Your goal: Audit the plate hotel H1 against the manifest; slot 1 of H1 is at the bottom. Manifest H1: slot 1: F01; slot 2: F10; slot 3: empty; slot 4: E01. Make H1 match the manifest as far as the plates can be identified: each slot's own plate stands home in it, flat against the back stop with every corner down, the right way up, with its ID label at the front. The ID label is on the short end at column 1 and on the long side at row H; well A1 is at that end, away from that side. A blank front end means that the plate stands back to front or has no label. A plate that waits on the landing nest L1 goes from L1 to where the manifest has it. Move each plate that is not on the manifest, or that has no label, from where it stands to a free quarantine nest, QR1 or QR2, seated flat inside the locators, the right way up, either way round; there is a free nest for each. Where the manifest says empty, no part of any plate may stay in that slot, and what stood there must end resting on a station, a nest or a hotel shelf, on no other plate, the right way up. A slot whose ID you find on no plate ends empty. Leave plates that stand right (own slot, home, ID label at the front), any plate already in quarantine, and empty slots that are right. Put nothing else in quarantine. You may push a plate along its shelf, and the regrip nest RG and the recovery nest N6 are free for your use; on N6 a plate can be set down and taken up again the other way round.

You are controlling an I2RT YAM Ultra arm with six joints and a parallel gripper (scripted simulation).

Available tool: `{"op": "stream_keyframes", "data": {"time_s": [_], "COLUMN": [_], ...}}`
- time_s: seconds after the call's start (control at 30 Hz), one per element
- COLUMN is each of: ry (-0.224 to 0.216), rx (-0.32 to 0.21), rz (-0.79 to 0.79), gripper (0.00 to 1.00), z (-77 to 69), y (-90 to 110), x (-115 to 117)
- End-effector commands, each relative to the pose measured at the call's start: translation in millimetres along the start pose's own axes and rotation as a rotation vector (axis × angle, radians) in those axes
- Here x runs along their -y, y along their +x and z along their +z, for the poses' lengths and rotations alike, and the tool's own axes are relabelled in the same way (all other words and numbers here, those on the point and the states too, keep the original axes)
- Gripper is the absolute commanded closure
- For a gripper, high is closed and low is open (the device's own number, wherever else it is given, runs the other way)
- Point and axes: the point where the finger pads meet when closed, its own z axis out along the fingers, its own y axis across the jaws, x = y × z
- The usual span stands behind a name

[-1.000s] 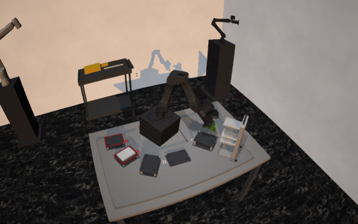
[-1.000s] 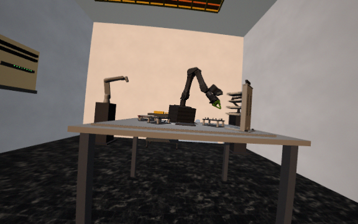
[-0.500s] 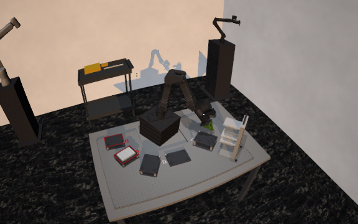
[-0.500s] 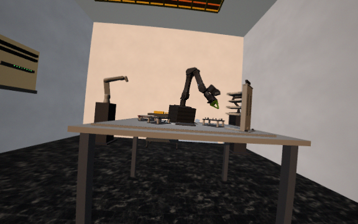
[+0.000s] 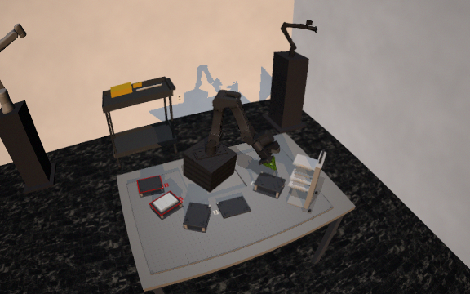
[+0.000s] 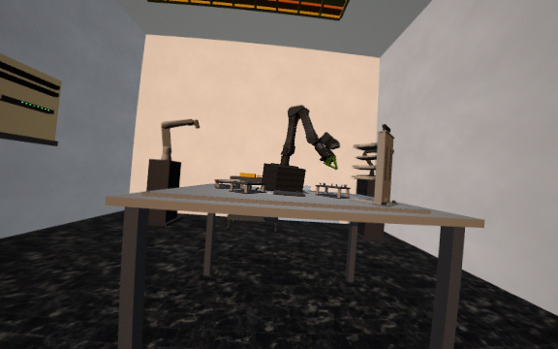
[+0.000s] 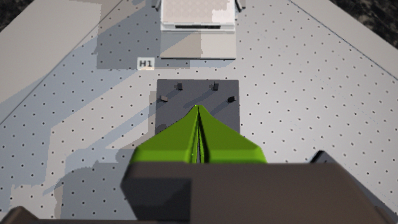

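Note:
The plate hotel H1 (image 5: 306,180) is a pale open rack at the table's right side, and pale plates lie on its shelves. Their labels are too small to read. In the wrist view its lower front (image 7: 198,22) shows a pale plate, with the tag H1 (image 7: 145,63) on the table beside it. My gripper (image 5: 271,163) has green fingers and is shut and empty. It hangs above a dark empty nest (image 7: 172,107) in front of the hotel, with the fingertips (image 7: 198,109) pointing at the hotel. The side view shows the gripper (image 6: 331,163) just left of the rack (image 6: 377,165).
Two red-framed nests stand at the table's left: one (image 5: 150,184) is empty, the other (image 5: 166,202) holds a white plate. Two more dark nests (image 5: 197,216) (image 5: 233,206) lie at front centre. The arm's black base block (image 5: 210,165) stands mid-table.

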Motion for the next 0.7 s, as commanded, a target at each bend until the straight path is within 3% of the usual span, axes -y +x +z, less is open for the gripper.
{"op": "stream_keyframes", "data": {"time_s": [0.0, 0.5, 0.67], "ry": [-0.002, -0.002, -0.002], "rx": [0.045, 0.045, 0.045], "rz": [0.011, 0.011, 0.011], "gripper": [1.00, 1.00, 1.00], "z": [-5.2, -10.2, -18.9], "y": [-11.5, -6.1, -14.2], "x": [-0.6, -0.6, -0.5]}}
